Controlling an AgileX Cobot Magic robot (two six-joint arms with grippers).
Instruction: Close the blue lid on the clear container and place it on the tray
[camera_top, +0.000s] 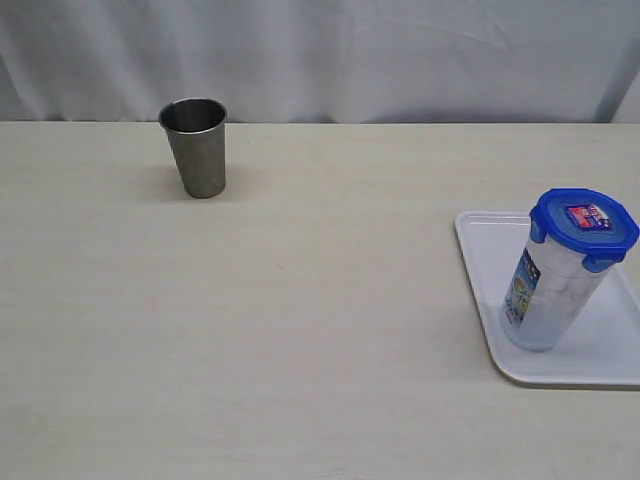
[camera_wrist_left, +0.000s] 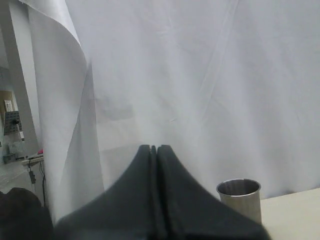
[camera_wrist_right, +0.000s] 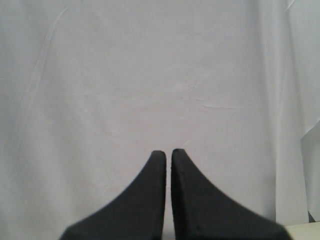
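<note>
Curtain (camera_wrist_right: 150, 75) ahead of both: left gripper (camera_wrist_left: 153, 148), right gripper (camera_wrist_right: 168, 152) clenched empty, held level (clear container (camera_top: 545, 300) on tray (camera_top: 478, 240)).

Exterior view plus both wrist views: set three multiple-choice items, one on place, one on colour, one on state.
1. Where does the clear container stand? A on the tray; B on the floor; C on bare tabletop.
2. What colour is the lid? A red; B blue; C white.
3. How are the left gripper and right gripper? A both open; B both shut; C one holds the lid.
Key: 1 A, base inside the tray's rim; 2 B, blue cap tops the container; 3 B, wrist views show both closed, empty.
</note>
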